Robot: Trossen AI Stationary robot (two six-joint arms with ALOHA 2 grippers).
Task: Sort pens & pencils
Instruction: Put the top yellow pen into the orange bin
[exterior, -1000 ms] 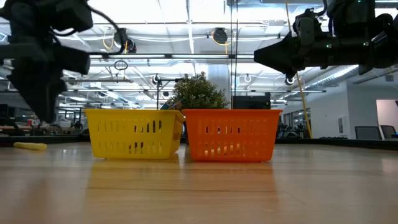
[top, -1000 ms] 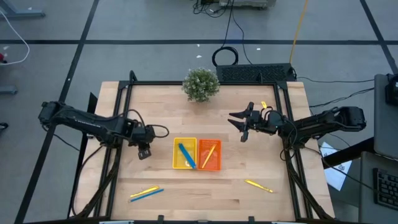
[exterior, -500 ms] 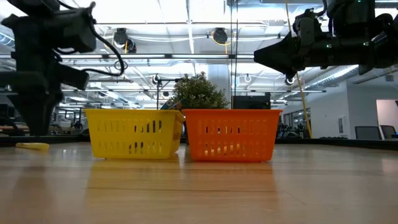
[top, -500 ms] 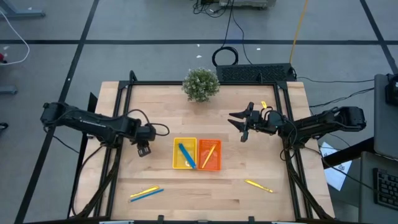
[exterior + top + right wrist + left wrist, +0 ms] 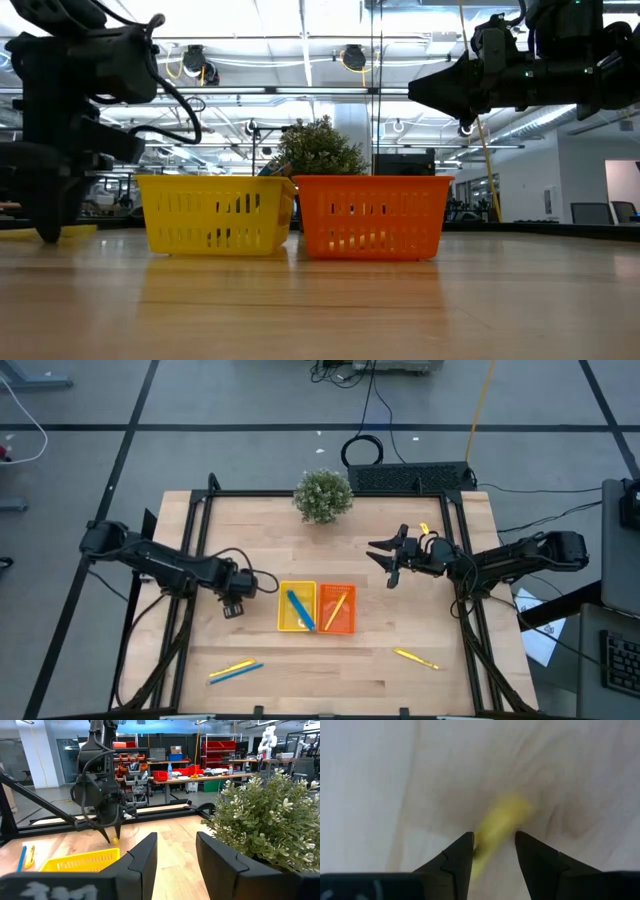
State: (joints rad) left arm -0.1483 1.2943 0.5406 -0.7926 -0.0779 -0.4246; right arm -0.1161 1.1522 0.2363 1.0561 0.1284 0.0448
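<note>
My left gripper point(image 5: 232, 607) is open, its fingertips down at the table left of the yellow tray point(image 5: 297, 607). A yellow pencil point(image 5: 496, 822) lies on the wood between the fingers; its end also shows in the right wrist view point(image 5: 115, 840). My right gripper point(image 5: 386, 560) is open and empty, high above the table's far right. The yellow tray holds a blue pen point(image 5: 300, 609). The orange tray point(image 5: 337, 609) holds a yellow pencil point(image 5: 334, 606). A yellow pencil point(image 5: 231, 669) and a blue pen point(image 5: 240, 674) lie near left. Another yellow pencil point(image 5: 415, 658) lies near right. My left gripper comes from above, pointing down, with one finger point(image 5: 460, 852) on each side of the yellow pencil, which lies on the table. I cannot tell whether the fingers touch it.
A potted plant point(image 5: 323, 495) stands at the table's far edge, behind the two trays. The trays stand side by side at mid-table. A black frame point(image 5: 200, 520) runs along the table's left, right and far edges.
My left gripper has gone down from above the table until its fingertips reach the wood beside the yellow tray, over the yellow pencil. Its arm has swung a little toward the table's right. My right gripper has kept still.
</note>
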